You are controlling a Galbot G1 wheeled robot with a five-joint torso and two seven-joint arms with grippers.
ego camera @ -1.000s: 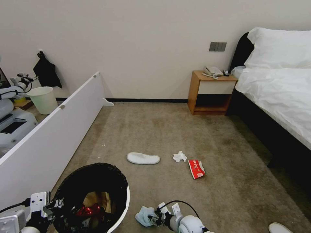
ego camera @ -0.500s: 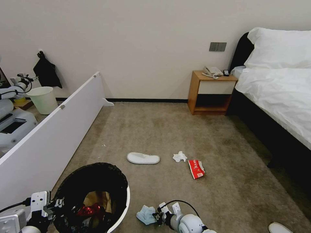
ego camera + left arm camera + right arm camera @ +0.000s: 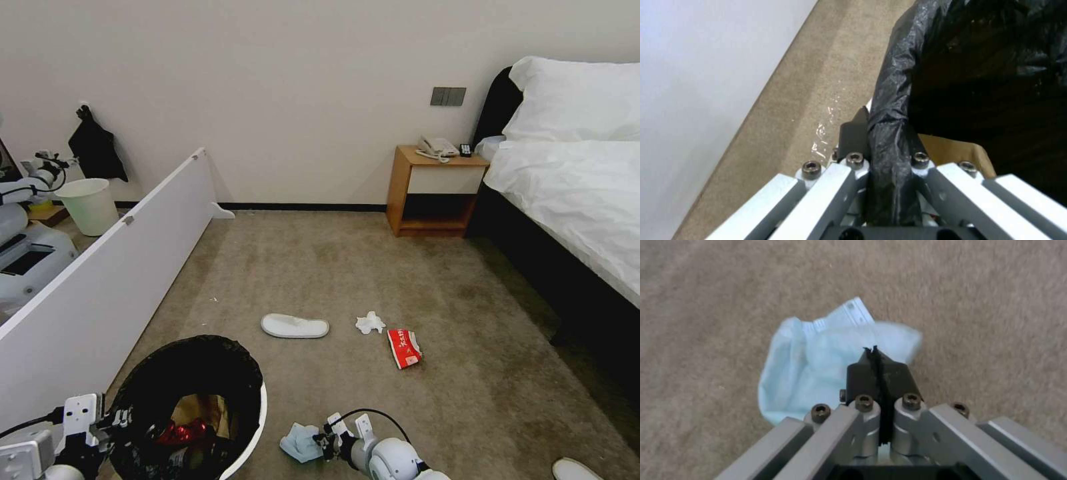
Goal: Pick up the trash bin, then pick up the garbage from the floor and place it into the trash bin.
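Note:
The trash bin [image 3: 261, 408], white with a black bag over its rim, hangs at the lower left with my left gripper [image 3: 117, 421] shut on its rim. In the left wrist view the gripper [image 3: 885, 133] pinches the bag-covered edge [image 3: 889, 100]. Brown paper [image 3: 200, 408] and a red can [image 3: 179, 435] lie inside. My right gripper [image 3: 319, 443] is shut, its tips [image 3: 872, 351] just over the light-blue cloth [image 3: 299, 442] [image 3: 813, 360] on the carpet, with nothing showing between the fingers. Farther out lie a white slipper [image 3: 295, 326], a tissue [image 3: 370, 323] and a red-white packet [image 3: 404, 348].
A long white board [image 3: 100, 280] stands along the left, with an unlined pale bin [image 3: 88, 205] behind it. A wooden nightstand [image 3: 437, 193] and a bed [image 3: 573, 200] fill the right. Another slipper [image 3: 573, 469] lies at the bottom right. Open carpet stretches ahead.
My right gripper has closed and risen slightly, just above the light-blue cloth, which stays on the carpet. The left gripper and the bin have not moved.

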